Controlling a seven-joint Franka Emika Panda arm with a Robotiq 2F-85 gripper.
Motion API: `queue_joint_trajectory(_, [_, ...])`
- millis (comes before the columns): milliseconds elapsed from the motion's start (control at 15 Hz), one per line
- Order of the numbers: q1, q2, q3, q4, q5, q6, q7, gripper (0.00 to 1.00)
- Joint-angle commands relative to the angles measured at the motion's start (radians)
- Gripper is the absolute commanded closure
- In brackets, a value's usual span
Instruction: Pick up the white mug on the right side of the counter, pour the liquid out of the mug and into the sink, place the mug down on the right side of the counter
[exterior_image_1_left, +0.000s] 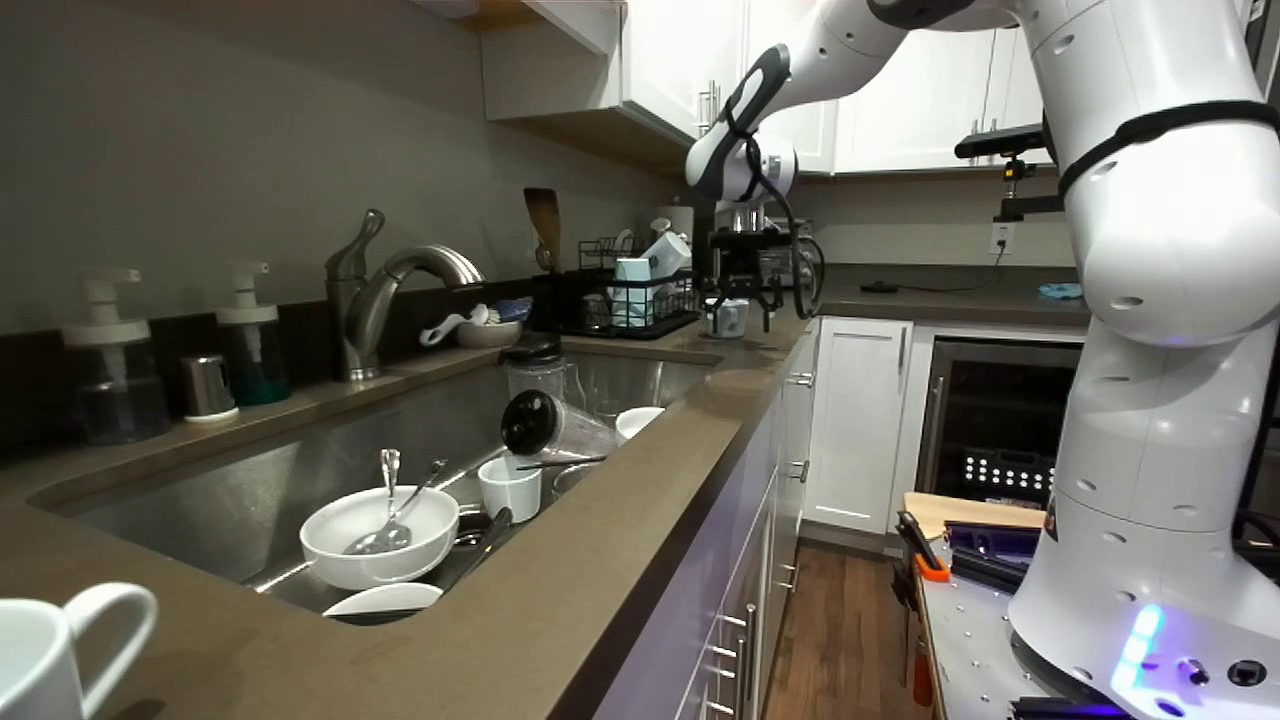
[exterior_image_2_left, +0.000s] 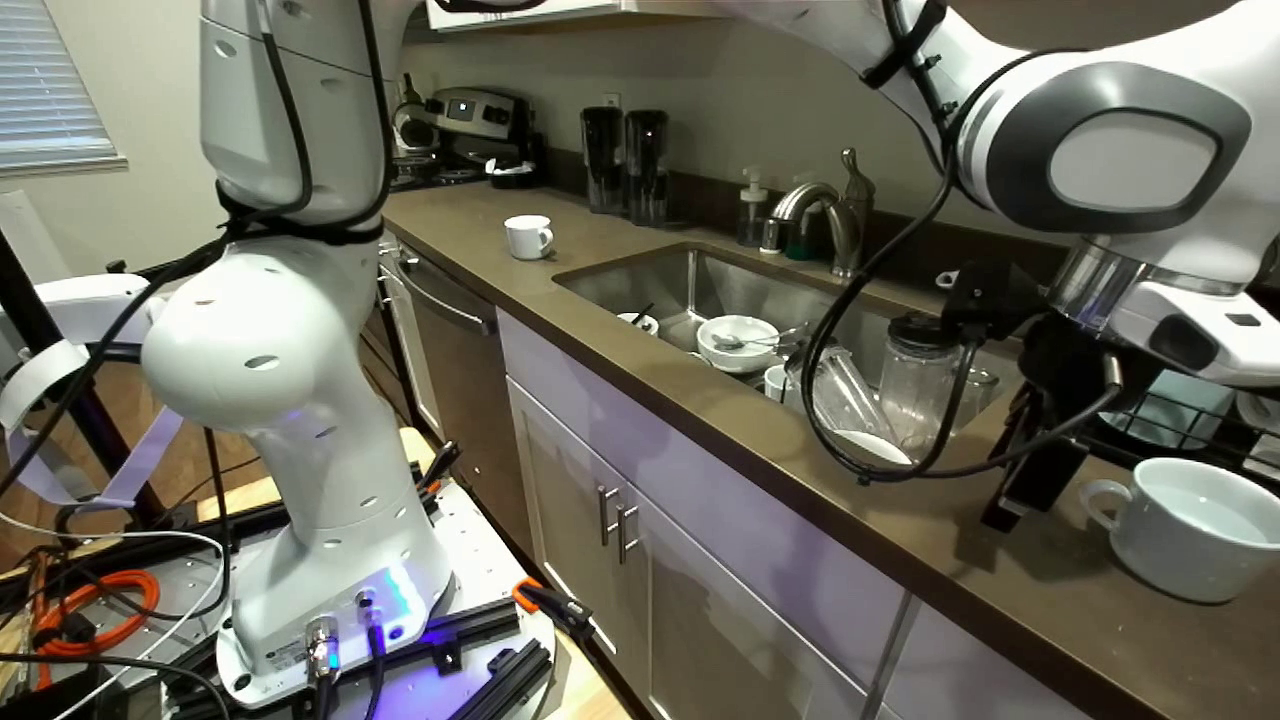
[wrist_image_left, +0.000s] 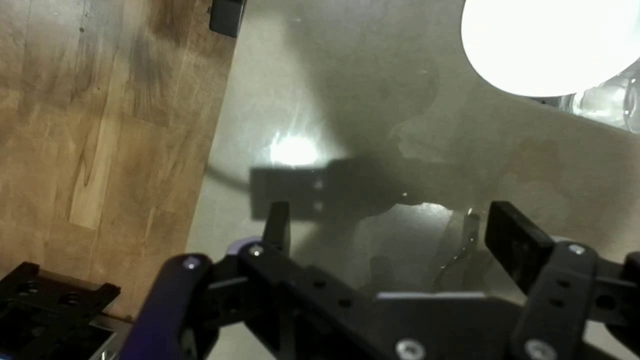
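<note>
White and set well back at the far left in an exterior view, a spare mug (exterior_image_2_left: 527, 238) stands on the desk (exterior_image_2_left: 470, 232) past the sink (exterior_image_2_left: 745, 288); releasing at that end would, I judge, finish the task on the wrong side. Inside the sink, a white bowl (exterior_image_2_left: 745, 360) lies to the left of the faucet (exterior_image_2_left: 846, 240), which too deep a reach could bump. Right of the bowl, a tilted clear container (exterior_image_2_left: 848, 398) and a lidded pitcher (exterior_image_2_left: 910, 390) crowd the sink's nearer end, so a fast pour may splash off them onto the desk. Overlapping these in view hangs a loop of black cable (exterior_image_2_left: 905, 476), low enough that it might snag the pitcher on the way over. Farther right come the fingers (wrist_image_left: 517, 240), spread apart and gripping nothing; the desk beneath them looks wet in the wrist view, and a pushed mug could skid there. At the far right, the task's white mug (exterior_image_2_left: 1192, 545) stands upright near the dish rack (exterior_image_1_left: 640, 329), apart from the fingers, seemingly filled with clear liquid and with its handle (exterior_image_2_left: 1088, 497) turned toward them. Coming in off-centre would risk striking that handle and slopping the contents; a shallow hold could let the loaded mug rotate when tilted; and a hard nudge might send it toward the desk's front edge.
</note>
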Motion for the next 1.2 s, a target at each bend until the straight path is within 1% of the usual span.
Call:
queue_joint_trajectory(0, [-0.018, 0.030, 0.008, 0.051, 0.028, -0.019, -0.063, 0.00])
queue_joint_trajectory(267, [-0.028, 0.053, 0.012, 0.086, 0.031, -0.031, -0.103, 0.00])
queue_joint_trajectory(533, [-0.042, 0.079, 0.012, 0.123, 0.036, -0.037, -0.114, 0.00])
queue_joint_trajectory(600, [-0.045, 0.086, 0.012, 0.132, 0.037, -0.036, -0.113, 0.08])
queue_joint_trajectory(733, [-0.053, 0.100, 0.013, 0.152, 0.037, -0.039, -0.113, 0.15])
queue_joint_trajectory(800, [-0.057, 0.108, 0.013, 0.162, 0.037, -0.041, -0.113, 0.14])
queue_joint_trajectory(933, [-0.066, 0.122, 0.015, 0.182, 0.039, -0.047, -0.111, 0.14])
queue_joint_trajectory(1067, [-0.071, 0.133, 0.017, 0.197, 0.038, -0.048, -0.109, 0.11])
queue_joint_trajectory(1133, [-0.074, 0.139, 0.019, 0.207, 0.039, -0.050, -0.108, 0.12])
